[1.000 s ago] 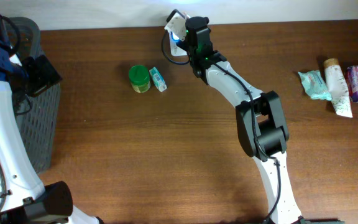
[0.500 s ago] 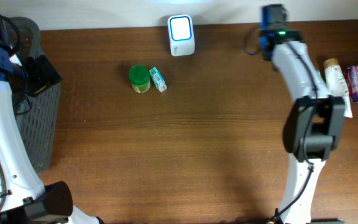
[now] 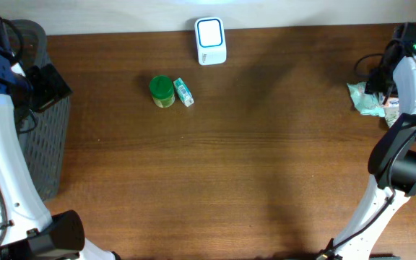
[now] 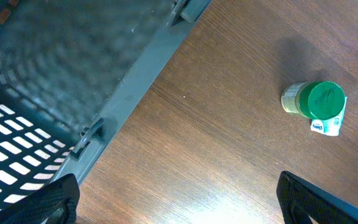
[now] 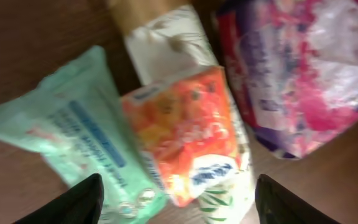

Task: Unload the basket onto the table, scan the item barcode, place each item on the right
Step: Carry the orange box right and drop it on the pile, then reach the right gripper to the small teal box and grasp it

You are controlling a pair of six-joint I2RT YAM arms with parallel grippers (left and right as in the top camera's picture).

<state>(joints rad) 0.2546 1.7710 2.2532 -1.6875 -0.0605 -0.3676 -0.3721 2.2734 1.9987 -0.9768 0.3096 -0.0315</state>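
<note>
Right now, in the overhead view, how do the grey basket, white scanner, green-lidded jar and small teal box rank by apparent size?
1. grey basket, partly hidden
2. white scanner
3. green-lidded jar
4. small teal box, close to the jar

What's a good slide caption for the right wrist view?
Right gripper, jaws apart, above an orange packet lying between a teal pack and a pink pack.

One white barcode scanner [image 3: 211, 40]. One green-lidded jar [image 3: 162, 91]. One small teal-and-white box [image 3: 183, 92]. One grey mesh basket [image 3: 55, 137]. One mint packet [image 5: 73, 134], one orange packet [image 5: 188, 134], one white tube [image 5: 166, 40], one pink packet [image 5: 291, 68].
</note>
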